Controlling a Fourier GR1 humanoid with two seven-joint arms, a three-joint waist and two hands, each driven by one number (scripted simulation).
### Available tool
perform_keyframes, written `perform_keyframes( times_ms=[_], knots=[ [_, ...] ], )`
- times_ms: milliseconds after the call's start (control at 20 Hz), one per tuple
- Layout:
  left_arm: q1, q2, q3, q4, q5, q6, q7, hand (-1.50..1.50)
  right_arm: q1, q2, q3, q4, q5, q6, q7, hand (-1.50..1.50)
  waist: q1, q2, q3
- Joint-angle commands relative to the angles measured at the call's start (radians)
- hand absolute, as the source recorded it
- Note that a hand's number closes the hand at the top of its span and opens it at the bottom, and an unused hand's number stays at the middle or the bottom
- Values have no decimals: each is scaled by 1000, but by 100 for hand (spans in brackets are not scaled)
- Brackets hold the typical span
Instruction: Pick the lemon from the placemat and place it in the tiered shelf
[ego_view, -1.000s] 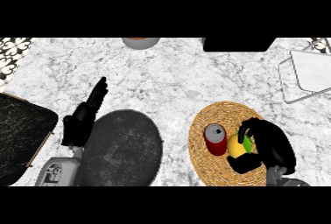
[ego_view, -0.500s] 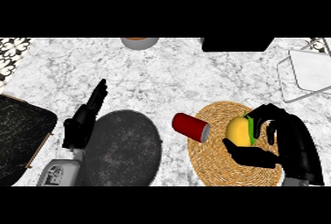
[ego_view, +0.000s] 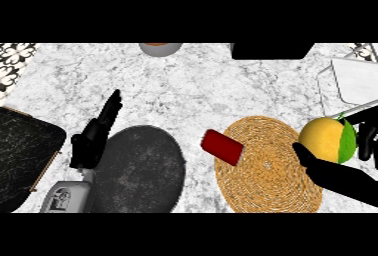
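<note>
Carried rightward since half a second ago, the lemon now sits past the woven placemat's right edge, long axis upright, green side turned right. Right hand fingers curl round it, thumb beneath, fingertips at its right. Red can lies tipped on the placemat's left rim, contents unseen. White tiered shelf stands just above the fingertips. Left hand rests, fingers straight together.

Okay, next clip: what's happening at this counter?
The right hand is curled round a lemon and holds it just off the right edge of the round woven placemat. A red can lies tipped over at the placemat's left edge. The left hand rests open at the left. The white shelf sits at the far right.
</note>
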Motion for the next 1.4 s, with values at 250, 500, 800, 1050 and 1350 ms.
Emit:
perform_keyframes(
  times_ms=[250,500,800,1050,1350],
  knots=[
    [3,23,16,-29,21,-33,31,0,-264,-178,-210,8,0,100,102,150,4,0,0],
    [-21,-25,-22,-21,-19,13,46,0,-394,-301,-353,166,-91,116,48,150,3,2,1],
    [19,-40,-35,1,-37,22,-25,0,-470,-386,-403,302,-89,73,15,150,3,2,1],
    [-3,-30,-29,-78,-25,12,88,0,-483,-439,-397,397,-57,-5,-43,150,7,2,1],
    [4,-7,8,3,-12,-4,-11,0,-509,-538,-424,522,-67,-43,-148,150,5,2,1]
  ],
)
